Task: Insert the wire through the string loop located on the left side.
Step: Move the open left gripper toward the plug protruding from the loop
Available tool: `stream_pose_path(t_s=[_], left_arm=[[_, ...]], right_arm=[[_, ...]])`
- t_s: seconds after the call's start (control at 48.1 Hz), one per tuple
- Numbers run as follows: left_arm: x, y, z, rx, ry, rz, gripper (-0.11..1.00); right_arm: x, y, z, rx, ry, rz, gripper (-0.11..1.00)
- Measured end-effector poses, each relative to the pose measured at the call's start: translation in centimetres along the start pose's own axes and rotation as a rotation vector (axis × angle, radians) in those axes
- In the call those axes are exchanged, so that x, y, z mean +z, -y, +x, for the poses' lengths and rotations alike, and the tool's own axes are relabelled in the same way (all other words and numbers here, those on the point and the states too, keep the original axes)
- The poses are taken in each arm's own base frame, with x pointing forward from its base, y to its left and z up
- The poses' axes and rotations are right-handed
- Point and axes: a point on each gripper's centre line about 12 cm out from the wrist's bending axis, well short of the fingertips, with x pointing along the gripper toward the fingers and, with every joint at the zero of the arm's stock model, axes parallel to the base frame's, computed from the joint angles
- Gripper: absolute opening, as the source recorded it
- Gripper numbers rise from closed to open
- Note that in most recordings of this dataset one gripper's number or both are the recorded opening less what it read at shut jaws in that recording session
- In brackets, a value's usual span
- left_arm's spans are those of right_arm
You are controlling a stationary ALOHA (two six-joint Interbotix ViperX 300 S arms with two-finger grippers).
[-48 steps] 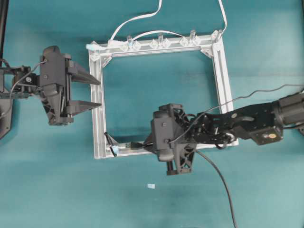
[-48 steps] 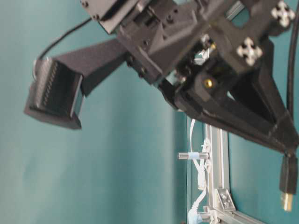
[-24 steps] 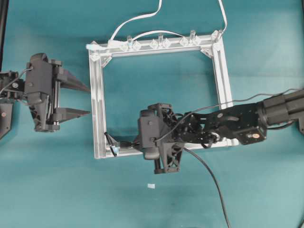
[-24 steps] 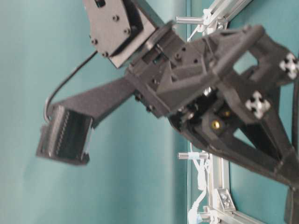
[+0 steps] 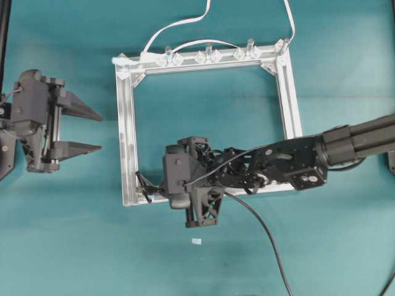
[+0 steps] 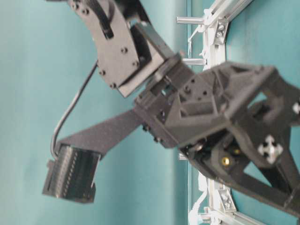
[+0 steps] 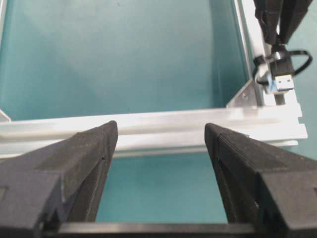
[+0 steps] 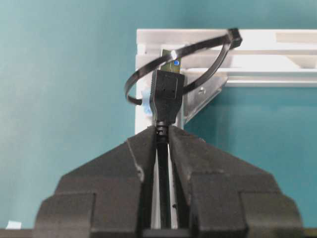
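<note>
While its silver-tipped black plug is poking into the thin dark string loop (image 8: 181, 62) at the aluminium frame's (image 5: 127, 148) corner, the long thin black wire (image 8: 167, 96) is sitting clamped just behind the plug in the right gripper (image 8: 161, 144); well apart, the left gripper (image 7: 161, 144) is hovering with jaws spread.

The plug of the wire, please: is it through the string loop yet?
Partly in: the plug sits inside the string loop, its tip poking past.

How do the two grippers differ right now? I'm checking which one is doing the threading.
The left gripper is open and empty; the right gripper is shut on the thin black wire just behind its plug. The left one sits outside the square aluminium frame; the right one is at the frame's corner, by the dark string loop. Both have black fingers.
</note>
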Motion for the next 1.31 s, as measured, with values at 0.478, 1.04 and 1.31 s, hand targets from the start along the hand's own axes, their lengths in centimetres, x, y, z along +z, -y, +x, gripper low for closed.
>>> stream_pose_path(t_s=[0.478,1.04,1.31], left_arm=[[-1.2,0.2,-2.3,-0.011,-0.007,0.003,0.71],[-1.5,0.2,-2.6,-0.010,-0.009,0.002,0.71],[-1.5,0.2,-2.6,-0.012,-0.007,0.003,0.71]], right_arm=[[0.9,0.3,1.1,-0.003,0.017,0.002,0.10],[1.4,-0.2,1.7,0.030,-0.009,-0.075,0.10],[1.4,-0.1,1.7,0.029,-0.010,-0.075,0.10]])
